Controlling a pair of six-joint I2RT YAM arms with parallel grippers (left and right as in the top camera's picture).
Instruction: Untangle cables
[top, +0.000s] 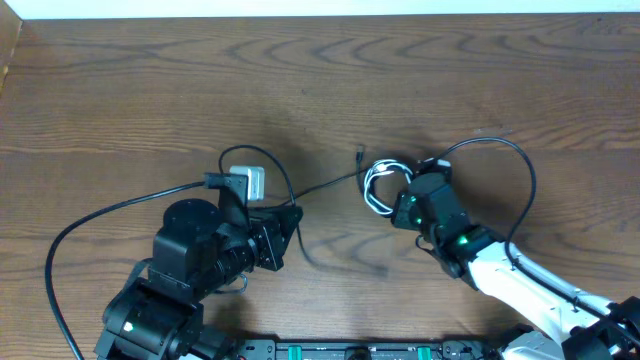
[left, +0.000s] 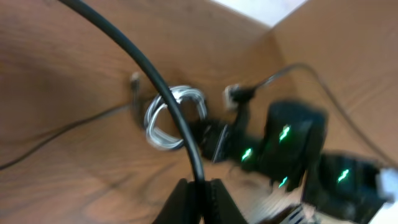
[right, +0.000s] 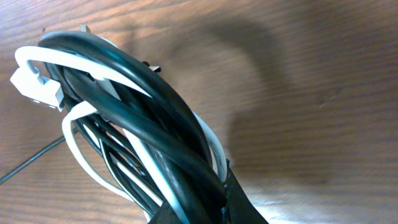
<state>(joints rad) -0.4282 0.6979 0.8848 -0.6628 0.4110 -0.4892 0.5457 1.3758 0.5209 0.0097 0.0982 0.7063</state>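
The bundle of cables (top: 381, 186), black cords looped together with a white one, lies on the wooden table (top: 300, 80) right of the middle. My right gripper (right: 193, 208) is clamped tight on its near side. One black cable (left: 155, 87) stretches leftward from the bundle to my left gripper (left: 198, 196), whose fingers are pinched closed around it, well apart from the bundle.

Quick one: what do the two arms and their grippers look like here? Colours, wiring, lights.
Left arm: all black, chunky round joints, green light near its base, thick black wire trailing off. Right arm: black wrist with green lights, white link behind, black wire loop. Left gripper and right gripper: black fingers.
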